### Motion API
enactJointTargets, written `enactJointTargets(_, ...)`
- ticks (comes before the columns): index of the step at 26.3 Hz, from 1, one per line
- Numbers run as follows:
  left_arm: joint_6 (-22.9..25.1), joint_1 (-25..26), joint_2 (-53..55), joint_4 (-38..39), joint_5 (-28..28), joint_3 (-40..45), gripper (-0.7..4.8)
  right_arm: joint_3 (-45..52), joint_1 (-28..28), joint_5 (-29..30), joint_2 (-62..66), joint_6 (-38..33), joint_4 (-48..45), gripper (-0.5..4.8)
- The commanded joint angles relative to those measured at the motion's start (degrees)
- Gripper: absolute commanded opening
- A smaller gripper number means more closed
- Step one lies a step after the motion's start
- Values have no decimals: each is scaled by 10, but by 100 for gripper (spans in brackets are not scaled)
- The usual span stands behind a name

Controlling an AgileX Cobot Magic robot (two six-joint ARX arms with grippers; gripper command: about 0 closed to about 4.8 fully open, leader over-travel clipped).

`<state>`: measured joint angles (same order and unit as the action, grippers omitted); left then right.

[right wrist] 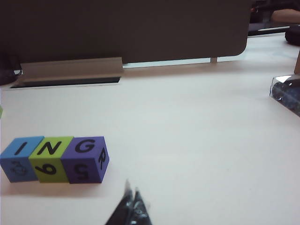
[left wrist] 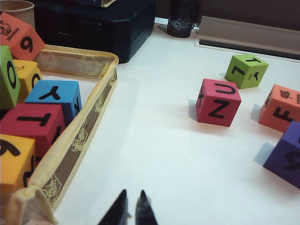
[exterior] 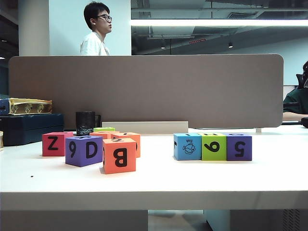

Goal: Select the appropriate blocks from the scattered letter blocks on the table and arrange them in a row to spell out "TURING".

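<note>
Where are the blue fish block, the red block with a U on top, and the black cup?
Blue fish block [exterior: 187, 147], exterior view, on its front face beside the fish.
Red block [left wrist: 218, 102], left wrist view, on its near face with the N.
Black cup [exterior: 85, 122], exterior view, mid-wall.

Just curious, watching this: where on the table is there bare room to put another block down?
Bare table lies between the orange B block and the blue fish block, and right of the purple 5 block. The loose cluster around the purple D block is crowded.
</note>
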<state>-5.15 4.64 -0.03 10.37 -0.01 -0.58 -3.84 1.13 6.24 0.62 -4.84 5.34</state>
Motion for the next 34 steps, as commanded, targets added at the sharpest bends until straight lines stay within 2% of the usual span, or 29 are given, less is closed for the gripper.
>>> enactJointTargets(1,2,0,0,3,2,0,25,-16,-1,1,-7,-1,-8,-1)
enactJointTargets(5,2,0,0,3,2,0,25,-41,-1,1,-7,-1,8,-1)
enactJointTargets(12,2,0,0,3,2,0,26,-117,-1,4,-7,-1,104,-1)
enactJointTargets(24,2,0,0,3,2,0,25,-228,-1,104,-6,-1,202,-1)
enactJointTargets(31,2,0,0,3,2,0,25,-290,-1,203,-6,-1,288,-1)
enactJointTargets(34,2,0,0,3,2,0,25,-304,-1,215,-6,-2,313,-1)
